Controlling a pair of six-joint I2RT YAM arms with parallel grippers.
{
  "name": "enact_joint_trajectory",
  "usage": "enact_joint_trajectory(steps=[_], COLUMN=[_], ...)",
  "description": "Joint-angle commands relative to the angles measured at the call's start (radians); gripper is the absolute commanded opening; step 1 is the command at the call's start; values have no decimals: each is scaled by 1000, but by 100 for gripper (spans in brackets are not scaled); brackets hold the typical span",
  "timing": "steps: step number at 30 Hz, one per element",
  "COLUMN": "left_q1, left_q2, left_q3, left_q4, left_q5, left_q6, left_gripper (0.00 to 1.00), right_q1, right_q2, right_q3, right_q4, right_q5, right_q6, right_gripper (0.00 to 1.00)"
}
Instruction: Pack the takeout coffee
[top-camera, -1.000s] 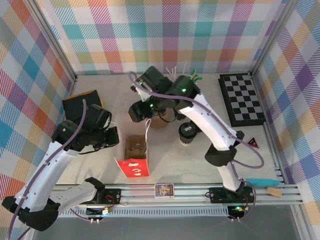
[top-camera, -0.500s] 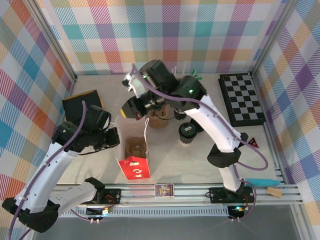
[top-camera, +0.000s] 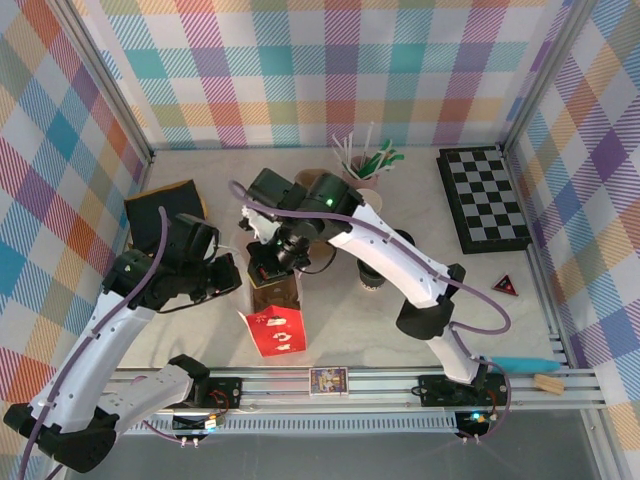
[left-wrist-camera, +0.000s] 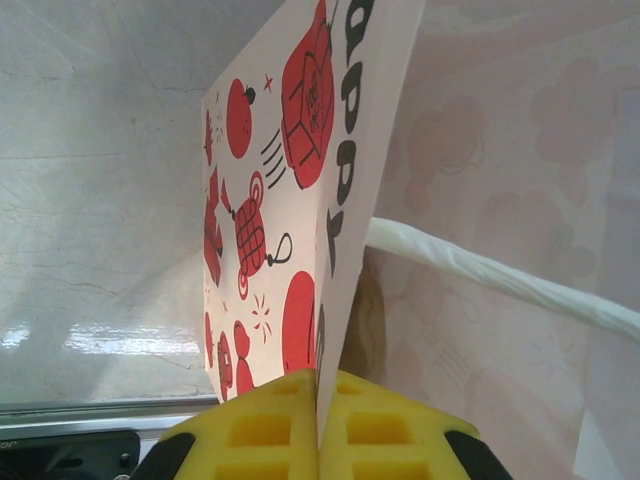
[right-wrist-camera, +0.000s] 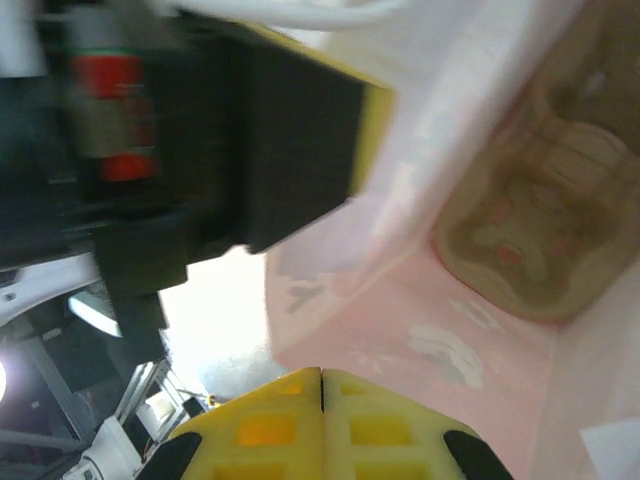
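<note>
Nearest me, the left gripper pinches the wall of the red-printed paper bag. The right gripper sits pressed together at the bag's mouth. Right of the bag, the takeout coffee stands upright, lid up, long axis vertical.

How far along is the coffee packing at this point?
Done: the paper bag stands open with a cardboard tray in its bottom. In hand: the left gripper pinches its wall; the right gripper is shut at its mouth. Left: the lidded coffee sits outside on the table.
</note>
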Motion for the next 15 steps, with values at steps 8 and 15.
enact_joint_trajectory(steps=[8, 15], left_q1=[7, 6], left_q2=[-39, -43], left_q3=[-32, -16], left_q4=[67, 166], left_q5=[-29, -78], left_q6=[15, 62], left_gripper=[0, 0], right_q1=[25, 23], right_q2=[113, 137], right_q3=[10, -31], right_q4=[-102, -72], right_q5=[199, 253], right_q6=[54, 63], right_gripper=[0, 0])
